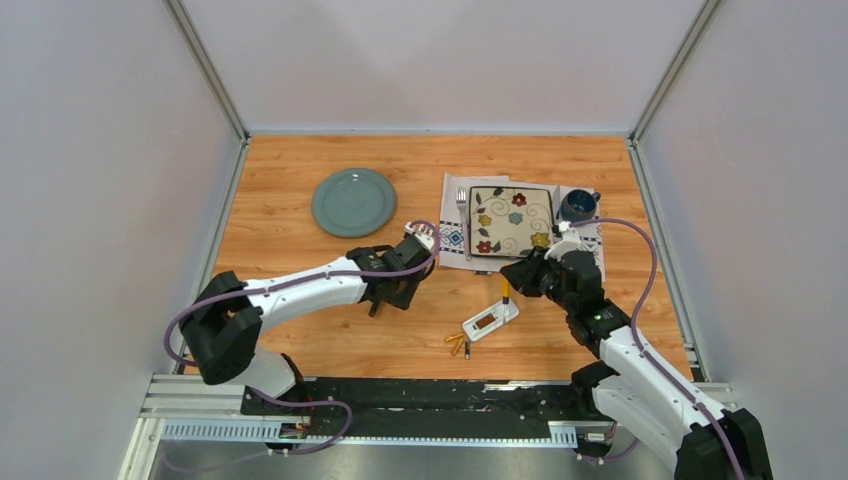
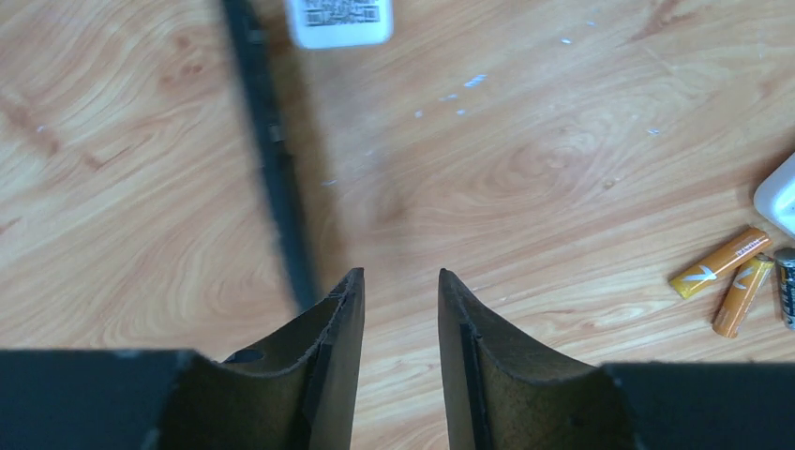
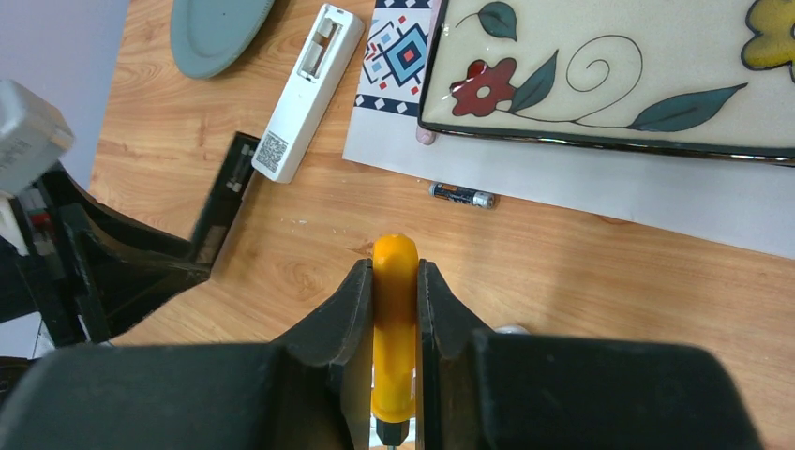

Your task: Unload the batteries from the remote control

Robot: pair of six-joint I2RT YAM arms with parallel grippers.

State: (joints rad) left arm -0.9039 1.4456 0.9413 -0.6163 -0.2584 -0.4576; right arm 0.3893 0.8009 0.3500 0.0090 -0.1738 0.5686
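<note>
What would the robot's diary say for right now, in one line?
left gripper: open, empty | right gripper: shut on orange-handled screwdriver | two gold-orange cylindrical batteries: lying loose on wooden table

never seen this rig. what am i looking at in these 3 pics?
Two robot arms are bolted to a wooden table, each ending in a two-finger gripper. The wide picture comes from a fixed camera overhead. The other two come from cameras on the wrists, looking past each arm's own fingers. On the table are a teal plate, a floral plate on a placemat, a blue cup, a white remote and loose batteries beside it. The right gripper is clamped on an orange screwdriver. The left gripper is open and holds nothing.
</note>
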